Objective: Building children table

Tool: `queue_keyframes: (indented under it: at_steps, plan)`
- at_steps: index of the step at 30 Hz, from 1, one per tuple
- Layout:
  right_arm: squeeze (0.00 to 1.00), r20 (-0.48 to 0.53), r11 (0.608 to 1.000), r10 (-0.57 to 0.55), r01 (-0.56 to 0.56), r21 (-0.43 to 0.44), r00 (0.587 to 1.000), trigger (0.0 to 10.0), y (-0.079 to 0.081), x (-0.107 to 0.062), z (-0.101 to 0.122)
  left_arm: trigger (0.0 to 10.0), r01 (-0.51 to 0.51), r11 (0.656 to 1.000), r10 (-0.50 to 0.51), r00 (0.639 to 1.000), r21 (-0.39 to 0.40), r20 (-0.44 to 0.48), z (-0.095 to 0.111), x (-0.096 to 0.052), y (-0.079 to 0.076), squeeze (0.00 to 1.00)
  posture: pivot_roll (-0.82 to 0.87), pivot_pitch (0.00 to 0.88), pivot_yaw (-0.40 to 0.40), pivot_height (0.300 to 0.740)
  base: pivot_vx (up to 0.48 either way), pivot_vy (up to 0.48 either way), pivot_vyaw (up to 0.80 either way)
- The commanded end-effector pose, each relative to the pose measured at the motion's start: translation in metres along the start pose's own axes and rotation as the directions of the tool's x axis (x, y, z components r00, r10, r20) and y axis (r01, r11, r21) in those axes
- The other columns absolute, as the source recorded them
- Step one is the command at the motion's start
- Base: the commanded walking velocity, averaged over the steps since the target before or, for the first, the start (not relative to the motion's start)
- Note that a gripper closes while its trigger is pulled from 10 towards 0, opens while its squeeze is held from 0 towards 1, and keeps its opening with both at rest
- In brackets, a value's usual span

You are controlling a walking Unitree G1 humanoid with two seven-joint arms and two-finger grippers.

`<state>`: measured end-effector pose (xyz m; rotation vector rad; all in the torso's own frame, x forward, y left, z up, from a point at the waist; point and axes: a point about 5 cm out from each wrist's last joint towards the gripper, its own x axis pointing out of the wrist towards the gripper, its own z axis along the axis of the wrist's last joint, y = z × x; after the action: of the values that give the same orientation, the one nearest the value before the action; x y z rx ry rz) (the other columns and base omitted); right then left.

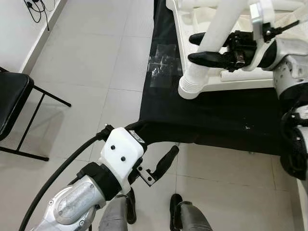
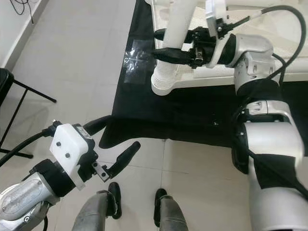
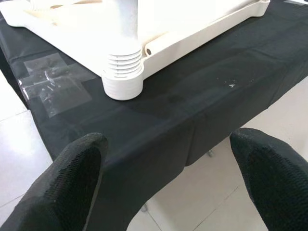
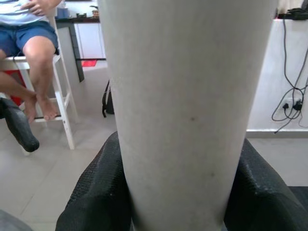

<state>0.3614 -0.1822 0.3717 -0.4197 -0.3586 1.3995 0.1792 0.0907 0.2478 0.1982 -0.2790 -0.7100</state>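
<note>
Right gripper [image 2: 166, 44] clamps white table leg [image 2: 174, 33] above the black bench [image 2: 192, 110]; left gripper [image 2: 113, 144] spread, holding nothing.

Silver arms, white wrist housing [image 1: 121, 153], black cables, long black claw fingers [image 2: 122, 159], perhaps textured.

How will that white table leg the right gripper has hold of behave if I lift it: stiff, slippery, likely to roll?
The white table leg looks like a rigid, probably hollow plastic tube, so likely stiff and light. Its smooth round shaft may twist or slip between the right gripper fingers. Laid down, it would probably roll in an arc, given the wider ribbed end.
</note>
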Motion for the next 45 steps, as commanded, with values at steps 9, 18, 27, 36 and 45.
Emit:
queue_keyframes:
  at_steps: [9, 18, 27, 36, 45]
  plan:
    - [0.00, -0.063, 0.992, 0.109, -0.104, 0.070, 0.992, 10.0, 0.005, 0.033, -0.018, 10.0, 0.028, 1.000, -0.028, 1.000, -0.010, -0.002, 0.002, -0.001, -0.007, 0.00, 0.20, 0.428, -0.013, 0.740, 0.000, 0.000, 0.00]
    - [0.00, -0.095, 0.996, 0.029, -0.021, 0.083, 0.995, 10.0, 0.002, 0.031, -0.024, 10.0, 0.028, 1.000, -0.028, 1.000, -0.011, -0.002, 0.002, 0.000, -0.008, 0.00, 0.19, 0.424, -0.013, 0.740, 0.000, 0.000, 0.00]
    - [0.00, -0.122, 0.995, -0.056, 0.066, 0.081, 0.991, 10.0, -0.001, 0.025, -0.029, 10.0, 0.032, 0.999, -0.032, 1.000, -0.009, 0.001, 0.002, 0.001, -0.008, 0.00, 0.19, 0.424, -0.009, 0.740, 0.000, 0.000, 0.00]
    - [0.00, -0.163, 0.981, -0.150, 0.167, 0.094, 0.975, 10.0, -0.002, 0.025, -0.040, 10.0, 0.034, 0.999, -0.034, 0.999, -0.008, 0.003, 0.001, 0.003, -0.008, 0.00, 0.18, 0.415, -0.016, 0.740, 0.000, 0.000, 0.00]
    - [0.00, -0.258, 0.923, -0.349, 0.378, 0.073, 0.901, 10.0, -0.008, 0.022, -0.051, 10.0, 0.031, 1.000, -0.031, 0.999, -0.001, 0.014, 0.000, 0.006, -0.005, 0.00, 0.15, 0.391, -0.027, 0.740, 0.000, 0.000, 0.00]
